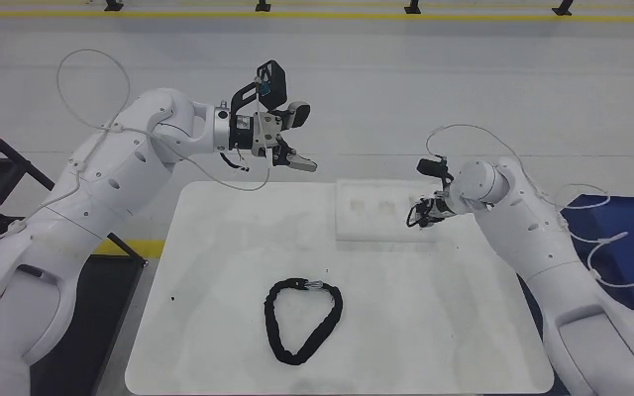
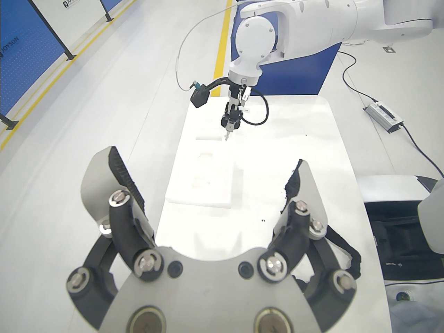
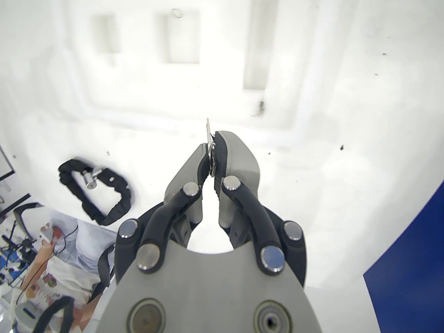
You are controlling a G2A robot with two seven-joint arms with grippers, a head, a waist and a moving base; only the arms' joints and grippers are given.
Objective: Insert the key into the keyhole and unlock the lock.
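A black fabric-covered chain lock [image 1: 302, 320] lies as a loop on the white table [image 1: 198, 337], its metal cylinder [image 3: 91, 177] at the top of the loop. My right gripper [image 3: 211, 148] is shut on a small metal key [image 3: 208, 131], whose blade sticks out past the fingertips. It hovers above the right end of the white foam tray [image 1: 386, 213]; the right gripper [image 1: 424, 214] is well away from the lock. My left gripper [image 2: 208, 178] stands open and holds nothing, raised beyond the table's far left corner; the left gripper [image 1: 297, 158] points toward the tray.
The foam tray [image 3: 180, 81] has several shallow rectangular recesses; a small metal ring [image 3: 177, 12] lies in one. A blue cabinet [image 2: 295, 67] stands off the table's right side, and a power brick [image 2: 385, 116] with cable lies on the floor.
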